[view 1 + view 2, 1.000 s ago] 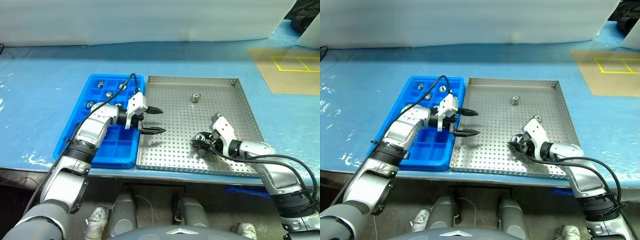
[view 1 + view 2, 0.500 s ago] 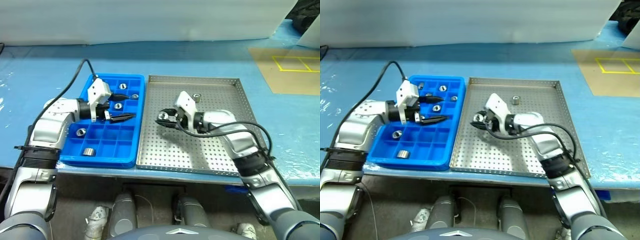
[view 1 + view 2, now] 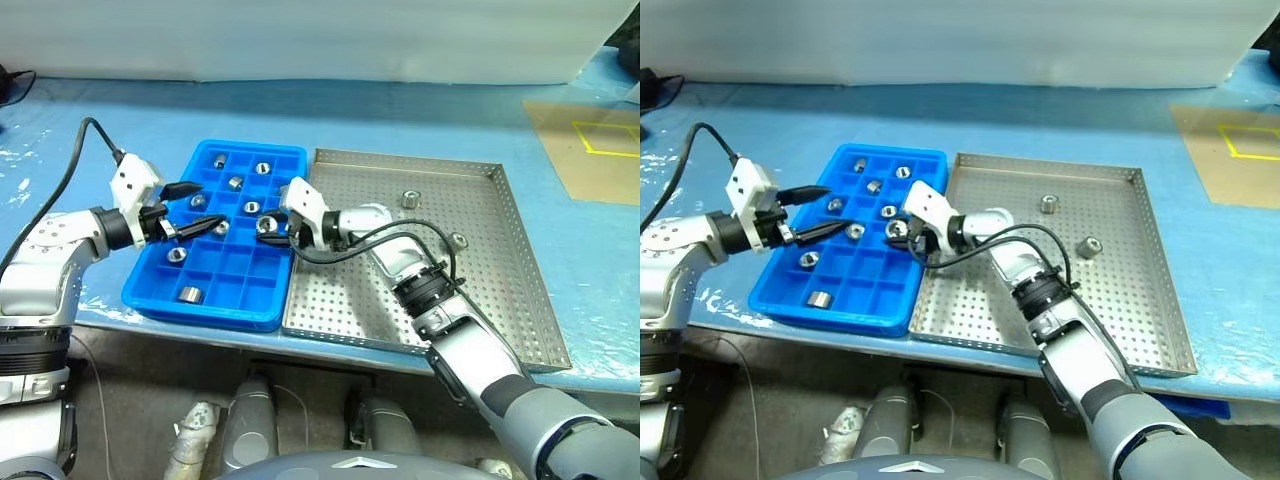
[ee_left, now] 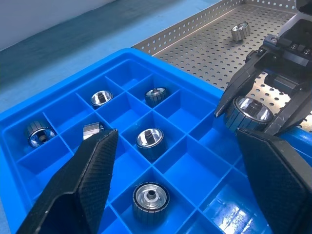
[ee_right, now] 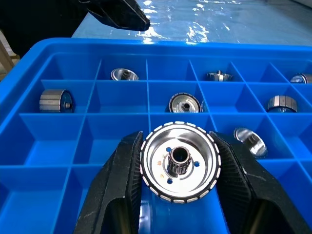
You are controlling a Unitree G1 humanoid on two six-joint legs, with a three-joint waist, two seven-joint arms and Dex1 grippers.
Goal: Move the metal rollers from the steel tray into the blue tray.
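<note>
Two black fingers of the right gripper (image 5: pixel 179 195) are clenched on one shiny ribbed metal roller with a centre hole (image 5: pixel 180 162), holding it over the right-hand edge of the bright blue plastic tray of small square compartments (image 3: pixel 160 296). Left of it, the left gripper (image 3: pixel 190 208) hangs above the blue tray's left side with its fingers spread wide and nothing between them. Several more silver rollers (image 3: pixel 190 295) lie in separate compartments of that tray. Just right of it sits the large perforated steel tray with a low rim (image 3: pixel 520 300), where two rollers (image 3: pixel 409 198) rest toward its far right part.
</note>
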